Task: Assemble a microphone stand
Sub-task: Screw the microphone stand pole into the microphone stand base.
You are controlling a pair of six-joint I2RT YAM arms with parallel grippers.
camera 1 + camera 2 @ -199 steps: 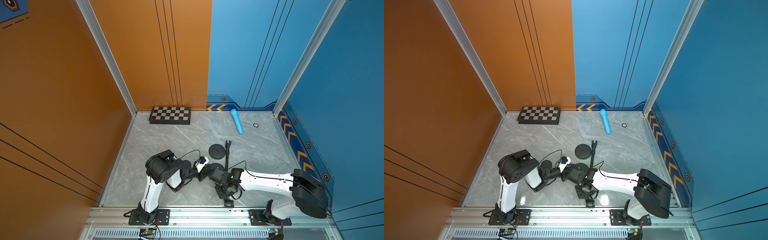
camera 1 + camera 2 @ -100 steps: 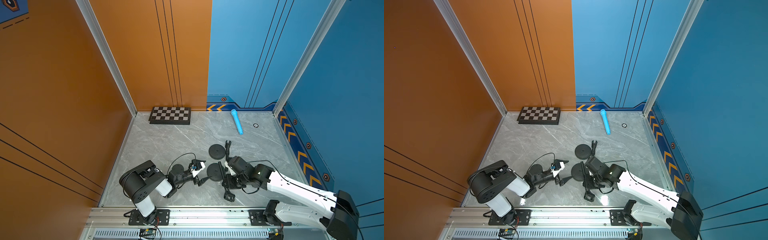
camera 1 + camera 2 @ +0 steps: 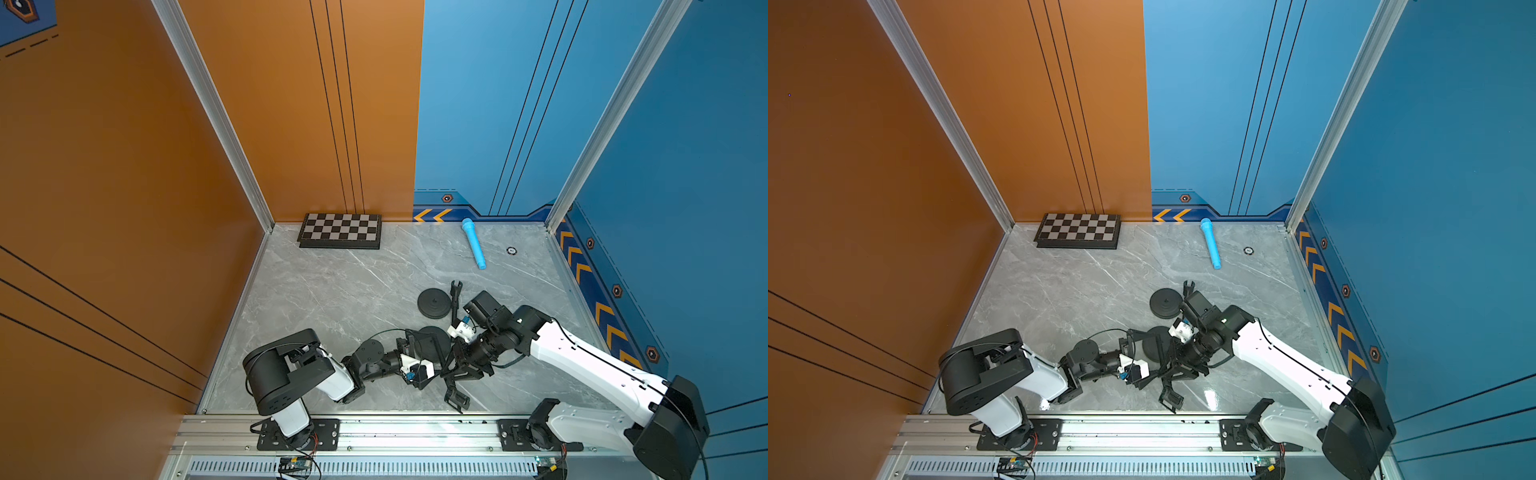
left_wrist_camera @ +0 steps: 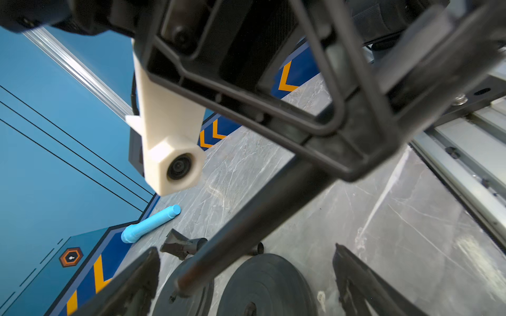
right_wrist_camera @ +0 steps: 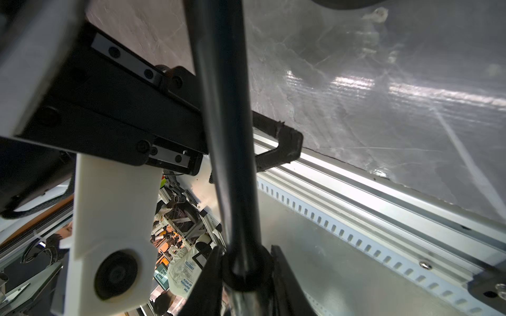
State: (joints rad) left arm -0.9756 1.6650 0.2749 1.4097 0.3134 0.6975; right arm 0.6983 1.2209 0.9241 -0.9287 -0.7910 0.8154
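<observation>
Marble table (image 3: pixel 332 299) in a walled cell. The chessboard (image 3: pixel 340 231) and blue microphone (image 3: pixel 473 243) lie at the far side, untouched. Two black round bases mid-table: the far base (image 3: pixel 432 305) sits clear, the near base (image 4: pixel 268 281) closer to the front rail. The clip (image 3: pixel 456 286), on a short stem, lies just beside the far base. Pole (image 5: pixel 227 123): off the table and slanted, near the front rail, free end pointing toward the bases. Cannot tell whether it touches either. Judged a thin rigid tube, light and smooth-coated, so likely to swivel or slide in a two-finger pinch. It is long enough that a hold at one end leaves the tip wandering. Best taken near the collar, or mid-length for steering the end into a base's centre boss. The bases look heavy enough to stay put. Right claw (image 5: pixel 246 276): nearly closed, both fingers clamped on the pole at the collar. Left claw (image 4: pixel 245 250): spread to its widest and empty. The pole passes between its fingers without visible contact, and one fingertip (image 5: pixel 284 145) shows just past the pole.
</observation>
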